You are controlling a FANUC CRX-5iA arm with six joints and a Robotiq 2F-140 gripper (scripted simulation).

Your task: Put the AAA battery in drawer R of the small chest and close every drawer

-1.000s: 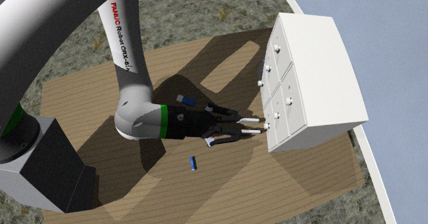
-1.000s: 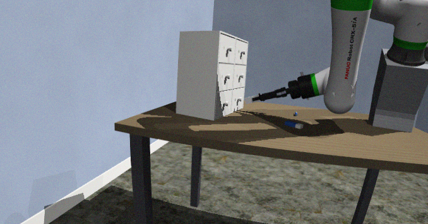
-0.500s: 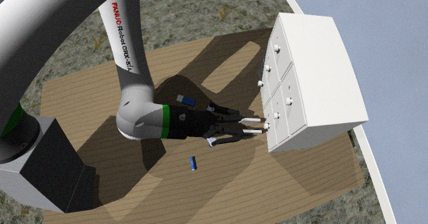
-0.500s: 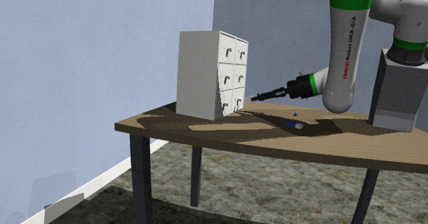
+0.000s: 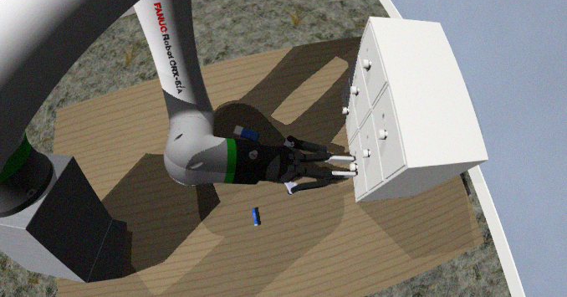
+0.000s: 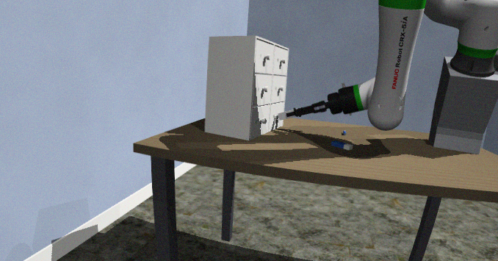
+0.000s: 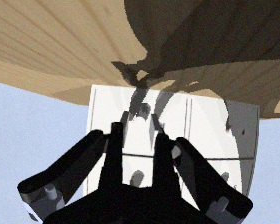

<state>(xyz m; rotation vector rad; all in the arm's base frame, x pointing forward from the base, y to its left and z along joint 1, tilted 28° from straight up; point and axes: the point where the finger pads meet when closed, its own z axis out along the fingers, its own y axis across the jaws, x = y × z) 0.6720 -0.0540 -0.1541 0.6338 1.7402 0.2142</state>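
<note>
A: Where does the top view sit?
B: High above, looking down past the arm at the jaws.
A: The exterior?
B: Low, side-on, farther off.
A: The wrist?
B: Behind the jaws, close. All three share the chest [image 5: 422, 103] ahead.

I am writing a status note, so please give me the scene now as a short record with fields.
chest: white chest with six drawers, upright near the table's far edge
drawers: all look pushed in
gripper: gripper tilted somewhat down toward the chest, fingers part open, around the knob of a bottom drawer, holding nothing
battery: AAA battery lying on the table, apart from the gripper
other item: blue and grey block on the table beside the wrist
</note>
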